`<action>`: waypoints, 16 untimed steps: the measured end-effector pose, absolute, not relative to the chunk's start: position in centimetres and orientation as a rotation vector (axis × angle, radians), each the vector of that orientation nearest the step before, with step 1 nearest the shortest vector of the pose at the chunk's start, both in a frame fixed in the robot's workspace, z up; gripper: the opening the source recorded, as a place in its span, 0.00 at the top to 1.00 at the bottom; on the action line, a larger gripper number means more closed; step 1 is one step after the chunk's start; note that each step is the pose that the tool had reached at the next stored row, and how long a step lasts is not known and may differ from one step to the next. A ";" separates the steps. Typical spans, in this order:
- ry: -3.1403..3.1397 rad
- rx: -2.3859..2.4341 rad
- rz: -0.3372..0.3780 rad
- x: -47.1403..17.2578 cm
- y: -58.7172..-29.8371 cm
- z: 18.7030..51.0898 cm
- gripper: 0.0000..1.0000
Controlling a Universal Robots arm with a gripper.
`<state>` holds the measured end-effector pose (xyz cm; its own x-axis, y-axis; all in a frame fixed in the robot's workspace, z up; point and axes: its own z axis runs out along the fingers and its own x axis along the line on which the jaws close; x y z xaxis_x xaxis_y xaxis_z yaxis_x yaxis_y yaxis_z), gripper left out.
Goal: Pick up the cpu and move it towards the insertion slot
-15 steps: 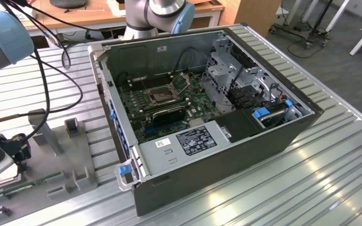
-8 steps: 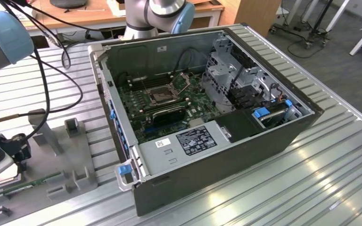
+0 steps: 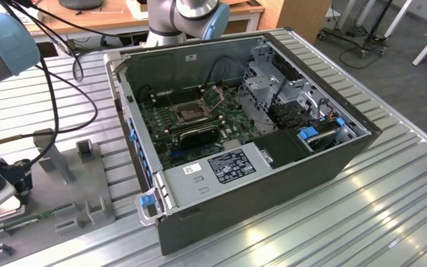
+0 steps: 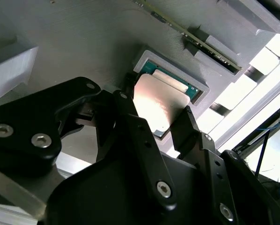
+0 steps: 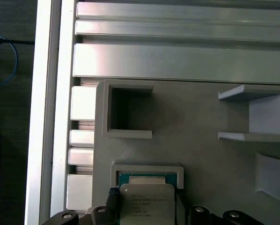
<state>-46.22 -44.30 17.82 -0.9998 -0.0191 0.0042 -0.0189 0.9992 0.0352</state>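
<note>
On the exterior view's near left I have the black two-finger gripper [image 4: 158,107] down over the grey plastic fixture plate [image 3: 87,186]. Its fingers [image 4: 130,101] are closed narrowly on opposite edges of the small square silvery cpu [image 5: 147,204], which is seated in its raised-rim pocket [image 5: 147,168]. Well apart to the right, the square metal-framed insertion slot [image 3: 187,113] lies inside the open dark computer case [image 3: 273,189].

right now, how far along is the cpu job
Done: the tool is at the cpu, straddling it in the grey holder. In hand: the pickup; the cpu lies in the holder's pocket, and I cannot tell if it is clamped. Left: the lift and the carry to the insertion slot, which sits apart inside the open computer case.
</note>
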 end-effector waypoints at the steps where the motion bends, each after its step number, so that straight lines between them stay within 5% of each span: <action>1: -3.136 0.030 -0.055 -46.2 -44.3 17.8 0.45; 16: -3.136 0.030 -0.055 -46.2 -44.3 18.3 0.45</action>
<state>-46.22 -44.30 18.31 -0.9998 -0.0191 0.0043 -0.0190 0.9992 0.0350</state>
